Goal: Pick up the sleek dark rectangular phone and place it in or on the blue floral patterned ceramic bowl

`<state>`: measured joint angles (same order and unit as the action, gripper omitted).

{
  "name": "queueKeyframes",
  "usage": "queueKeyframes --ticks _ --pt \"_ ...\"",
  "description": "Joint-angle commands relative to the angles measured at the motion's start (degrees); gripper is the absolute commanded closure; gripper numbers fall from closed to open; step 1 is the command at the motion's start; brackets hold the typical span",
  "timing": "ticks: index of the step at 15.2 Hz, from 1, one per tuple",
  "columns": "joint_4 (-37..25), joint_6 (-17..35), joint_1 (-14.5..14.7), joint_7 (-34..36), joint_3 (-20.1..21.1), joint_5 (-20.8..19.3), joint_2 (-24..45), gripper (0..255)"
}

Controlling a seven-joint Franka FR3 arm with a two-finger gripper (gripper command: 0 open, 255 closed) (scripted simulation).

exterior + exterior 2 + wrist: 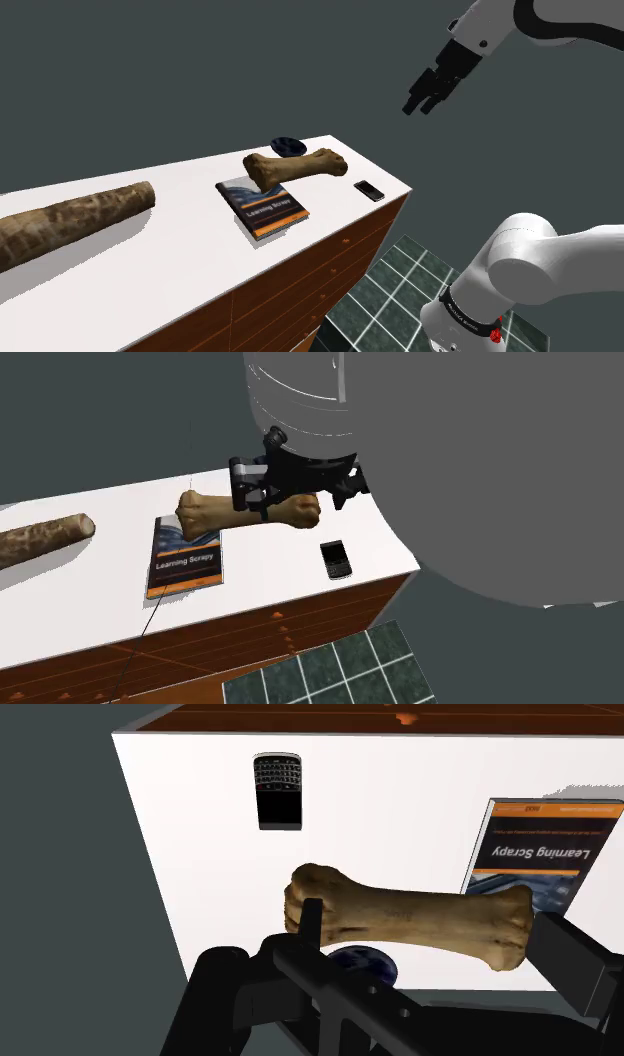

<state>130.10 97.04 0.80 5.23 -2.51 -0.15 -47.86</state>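
Wrist view: slim, dark rectangular phone [278,792]

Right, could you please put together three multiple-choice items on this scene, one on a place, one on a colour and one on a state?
1. Where does the phone lie?
A in the bowl
B on the book
C on the counter top, near its corner

2. What colour is the counter top?
A white
B green
C red

3. How is the hand?
A shut on the phone
B open, in the air, holding nothing
C pressed onto the counter top

Key:
1 C, the phone rests on bare top, apart from the bowl and the book.
2 A, the top is plain white.
3 B, the hand hangs high with its fingers apart, clasping nothing.
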Motion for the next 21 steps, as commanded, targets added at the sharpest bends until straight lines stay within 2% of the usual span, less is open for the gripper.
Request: queueKeyframes --ticks 1,12,21 --pt "0.0 0.0 0.0 0.0 0.0 0.0 0.0 0" --pt "18.1 19.2 -0.6 -8.7 -6.2 -3.9 2.1 0" --pt "26.6 38.0 -1.1 -16.4 -12.9 -7.0 13.2 0"
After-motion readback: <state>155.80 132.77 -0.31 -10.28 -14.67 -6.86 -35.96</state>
